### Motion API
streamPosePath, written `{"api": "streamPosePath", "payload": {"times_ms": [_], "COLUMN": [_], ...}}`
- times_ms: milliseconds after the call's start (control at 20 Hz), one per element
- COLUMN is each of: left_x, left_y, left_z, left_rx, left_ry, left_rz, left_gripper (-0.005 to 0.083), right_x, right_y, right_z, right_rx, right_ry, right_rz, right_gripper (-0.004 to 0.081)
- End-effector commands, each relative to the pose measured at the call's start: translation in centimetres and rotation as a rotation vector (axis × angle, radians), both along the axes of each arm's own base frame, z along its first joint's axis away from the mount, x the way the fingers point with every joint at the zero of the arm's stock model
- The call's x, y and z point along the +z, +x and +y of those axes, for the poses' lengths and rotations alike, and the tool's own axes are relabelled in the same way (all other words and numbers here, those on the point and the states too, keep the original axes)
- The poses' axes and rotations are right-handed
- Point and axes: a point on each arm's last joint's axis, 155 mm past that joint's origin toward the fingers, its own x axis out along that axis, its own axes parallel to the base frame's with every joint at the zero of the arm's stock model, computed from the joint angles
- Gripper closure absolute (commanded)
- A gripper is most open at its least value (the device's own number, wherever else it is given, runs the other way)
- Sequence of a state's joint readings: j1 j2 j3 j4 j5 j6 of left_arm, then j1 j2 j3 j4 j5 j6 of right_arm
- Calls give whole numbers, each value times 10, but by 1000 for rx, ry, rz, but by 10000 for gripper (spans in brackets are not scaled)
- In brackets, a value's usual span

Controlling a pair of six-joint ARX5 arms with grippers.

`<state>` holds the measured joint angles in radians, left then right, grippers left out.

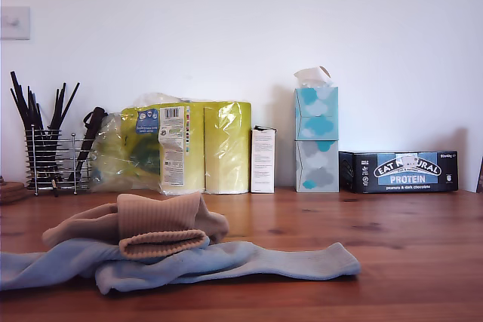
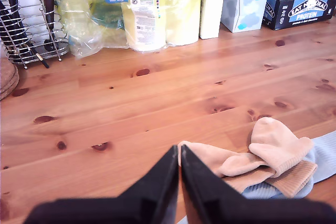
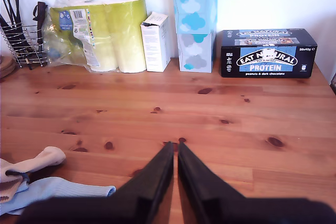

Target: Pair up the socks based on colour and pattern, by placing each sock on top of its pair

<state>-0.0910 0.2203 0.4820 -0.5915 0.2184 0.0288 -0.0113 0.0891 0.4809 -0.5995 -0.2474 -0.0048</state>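
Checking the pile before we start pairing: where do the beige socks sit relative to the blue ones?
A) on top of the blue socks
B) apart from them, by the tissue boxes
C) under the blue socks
A: the exterior view shows the beige socks bunched on top of the blue socks, which lie stretched along the table.

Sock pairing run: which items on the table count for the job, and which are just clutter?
Job items:
- beige socks, heaped together
- pale blue socks, under and beside the beige ones

Clutter along the wall:
- wire utensil rack
- yellow paper roll pack
- small white carton
- stacked tissue boxes
- protein bar box
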Motion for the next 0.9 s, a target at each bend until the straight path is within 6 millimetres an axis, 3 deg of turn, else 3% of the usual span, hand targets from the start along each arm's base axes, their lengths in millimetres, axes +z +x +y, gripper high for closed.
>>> {"api": "streamPosePath", "payload": {"times_ms": [0,400,600,850], "left_x": [-2,-1,5,3], "left_y": [0,-1,-5,-5], "left_z": [-3,-7,-30,-60], "left_rx": [-12,-34,-182,-368], "left_ry": [-7,-14,0,32], "left_rz": [6,4,-24,105], "left_gripper": [797,797,797,797], "right_x": [6,6,11,15], "right_y": [-1,-1,-4,-7], "right_z": [1,2,18,40], "right_rx": [6,9,97,231], "right_ry": [6,6,23,33], "right_rz": [-21,-22,-29,80], "right_gripper": [783,783,783,783]}}
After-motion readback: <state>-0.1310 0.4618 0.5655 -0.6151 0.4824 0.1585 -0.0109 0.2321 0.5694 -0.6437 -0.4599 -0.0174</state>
